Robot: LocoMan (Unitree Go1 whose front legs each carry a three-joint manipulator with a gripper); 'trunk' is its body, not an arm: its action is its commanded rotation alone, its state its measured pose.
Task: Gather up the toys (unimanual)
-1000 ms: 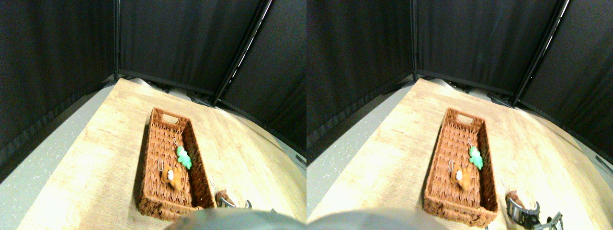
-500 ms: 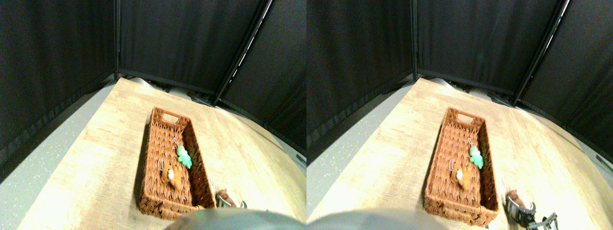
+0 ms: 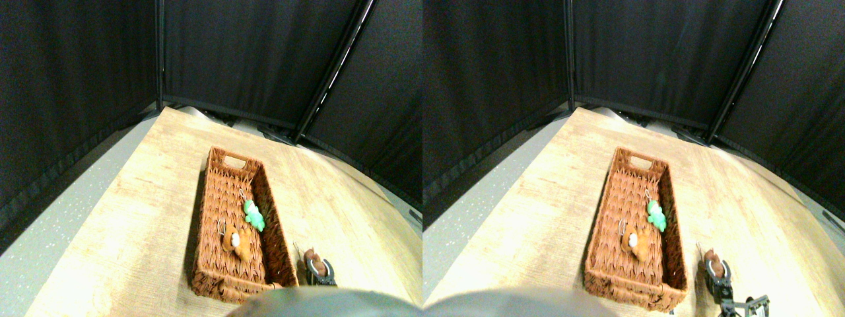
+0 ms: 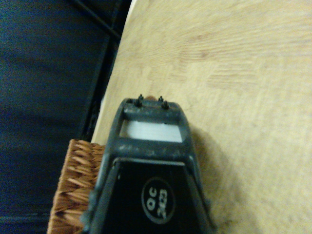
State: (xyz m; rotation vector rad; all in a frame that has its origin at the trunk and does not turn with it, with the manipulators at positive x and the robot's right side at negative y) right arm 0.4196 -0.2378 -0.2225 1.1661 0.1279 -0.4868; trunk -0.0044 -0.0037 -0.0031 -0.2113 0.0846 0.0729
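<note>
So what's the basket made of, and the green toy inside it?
The basket looks like woven wicker or rattan, brown and matte: crisscrossed strands show along its walls. The green toy seems to be soft plush fabric, judging by its fuzzy, rounded shape, though it's too small to be sure.

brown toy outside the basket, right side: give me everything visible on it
The brown toy is a small plush animal, brown with a lighter patch, and a thin metal loop sticks out at its far end. It lies on the light wooden table, just right of the wicker basket near its front corner, apart from the basket wall. The right gripper is at its near side, with a jaw's frame around or against it; a grasp cannot be confirmed. In the wrist view only a brown sliver shows past the jaw tip.
</note>
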